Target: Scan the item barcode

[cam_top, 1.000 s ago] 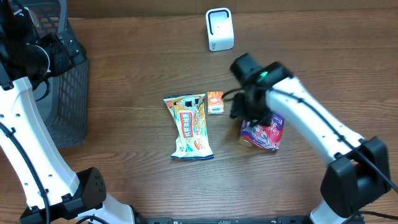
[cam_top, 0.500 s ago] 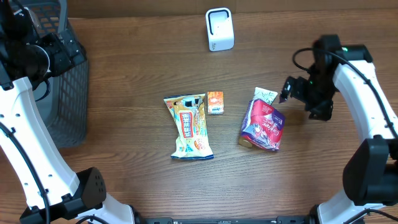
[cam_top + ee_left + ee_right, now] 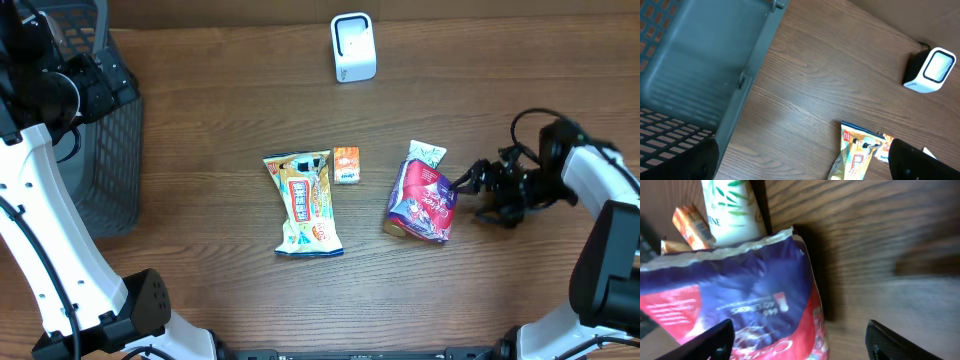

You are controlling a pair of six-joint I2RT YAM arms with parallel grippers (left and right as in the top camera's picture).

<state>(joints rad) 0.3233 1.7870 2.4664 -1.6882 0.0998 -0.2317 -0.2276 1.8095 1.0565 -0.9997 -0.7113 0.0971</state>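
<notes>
Right gripper: jaws spread, just beside purple-red bag (lying on table) | left gripper: spread wide, near basket

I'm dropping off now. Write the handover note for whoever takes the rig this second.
Left pincer: open, empty, up over the edge of the mesh basket.
Right pincer: open, empty, low at the right side of the purple-red bag.
Scanner: far side of the table. Yellow snack packet, small orange packet and white leaf-print pack lie mid-table.
Done: no item at the scanner.
Left: grip an item, show its barcode to the scanner.
</notes>
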